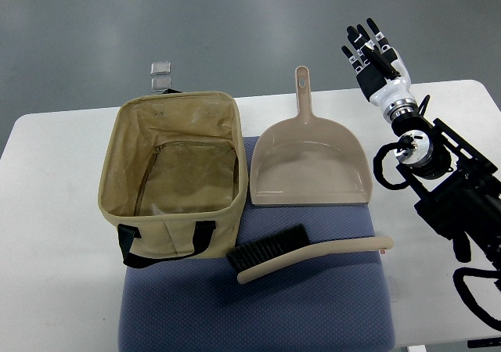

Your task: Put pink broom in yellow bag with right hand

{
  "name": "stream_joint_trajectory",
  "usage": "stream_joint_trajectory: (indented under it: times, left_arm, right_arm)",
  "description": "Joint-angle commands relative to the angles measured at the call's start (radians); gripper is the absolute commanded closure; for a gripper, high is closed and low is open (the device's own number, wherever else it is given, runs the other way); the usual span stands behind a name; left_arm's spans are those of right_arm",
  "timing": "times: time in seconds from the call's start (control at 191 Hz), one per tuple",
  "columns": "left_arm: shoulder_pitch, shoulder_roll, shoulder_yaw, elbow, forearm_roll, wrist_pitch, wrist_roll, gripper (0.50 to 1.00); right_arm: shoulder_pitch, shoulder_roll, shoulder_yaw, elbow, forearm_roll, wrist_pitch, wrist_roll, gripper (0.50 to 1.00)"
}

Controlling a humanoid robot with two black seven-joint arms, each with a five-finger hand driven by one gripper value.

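The broom [313,254], a pale pinkish-beige hand brush with black bristles, lies flat on the blue mat [258,305] in front of the dustpan, handle pointing right. The yellow bag [176,176], an open khaki fabric box with black handles, stands on the table at the left of the broom. My right hand [374,55] is raised over the table's far right edge, well behind and right of the broom, fingers spread and holding nothing.
A matching beige dustpan [309,160] lies between the bag and my right arm, handle pointing away. A small clear clip [160,77] sits behind the bag. The white table [55,250] ends at the far side just behind the bag.
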Motion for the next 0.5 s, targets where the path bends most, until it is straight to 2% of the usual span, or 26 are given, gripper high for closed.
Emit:
stream_joint_trajectory:
  times: [0.0,0.496]
  left_arm:
    - [0.000,0.000,-0.001,0.000,-0.001,0.003,-0.008,0.500]
    - [0.000,0.000,-0.002,-0.006,0.002,-0.006,-0.002,0.500]
  right_arm:
    - [-0.002,-0.001,0.018,-0.003,0.001,0.005,-0.001,0.570]
    - [0.018,-0.035,-0.016,0.011,-0.027,0.002,-0.015,0.570]
